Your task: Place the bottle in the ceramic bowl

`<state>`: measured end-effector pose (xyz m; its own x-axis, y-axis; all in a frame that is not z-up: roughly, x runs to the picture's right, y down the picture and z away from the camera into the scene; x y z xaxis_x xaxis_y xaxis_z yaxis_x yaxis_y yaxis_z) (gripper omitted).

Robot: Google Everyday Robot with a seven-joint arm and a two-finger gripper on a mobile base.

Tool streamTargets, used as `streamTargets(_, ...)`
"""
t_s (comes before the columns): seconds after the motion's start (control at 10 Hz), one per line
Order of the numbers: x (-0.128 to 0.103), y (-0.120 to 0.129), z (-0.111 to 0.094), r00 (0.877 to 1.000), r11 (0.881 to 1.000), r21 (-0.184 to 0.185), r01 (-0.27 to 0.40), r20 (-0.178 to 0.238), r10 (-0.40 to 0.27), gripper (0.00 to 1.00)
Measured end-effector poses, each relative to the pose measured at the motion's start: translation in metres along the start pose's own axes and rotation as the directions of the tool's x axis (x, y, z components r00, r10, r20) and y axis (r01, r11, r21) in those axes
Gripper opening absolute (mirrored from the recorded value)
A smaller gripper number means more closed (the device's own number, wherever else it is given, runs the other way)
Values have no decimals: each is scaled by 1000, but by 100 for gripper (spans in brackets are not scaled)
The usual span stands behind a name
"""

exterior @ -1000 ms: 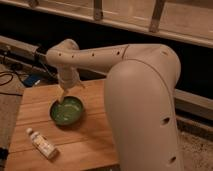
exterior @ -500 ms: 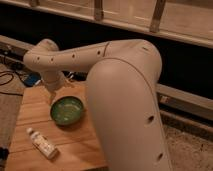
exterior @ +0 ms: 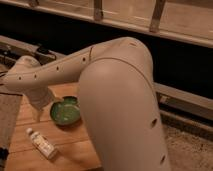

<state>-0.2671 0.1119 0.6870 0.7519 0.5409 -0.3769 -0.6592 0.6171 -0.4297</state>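
The claw [exterior: 36,116] hovers beside the ceramic bowl [exterior: 65,111]; the bottle [exterior: 41,143] lies nearby.

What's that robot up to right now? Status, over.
Claw open, empty, hanging just left of the green bowl. Bottle lying on the table below the claw, not yet in the bowl. Nothing between them.

The bottle [exterior: 41,143] lies near the table's [exterior: 67,146] front edge, the ceramic bowl [exterior: 65,111] behind it, and the gripper [exterior: 36,116] just left of the bowl.
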Motion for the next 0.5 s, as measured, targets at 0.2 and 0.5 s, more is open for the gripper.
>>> streamTargets(0.2,9,13,9,1000,999,-27,-25,6,25,80)
streamTargets(0.5,9,13,8,1000,999,-28,-24,8,24,80)
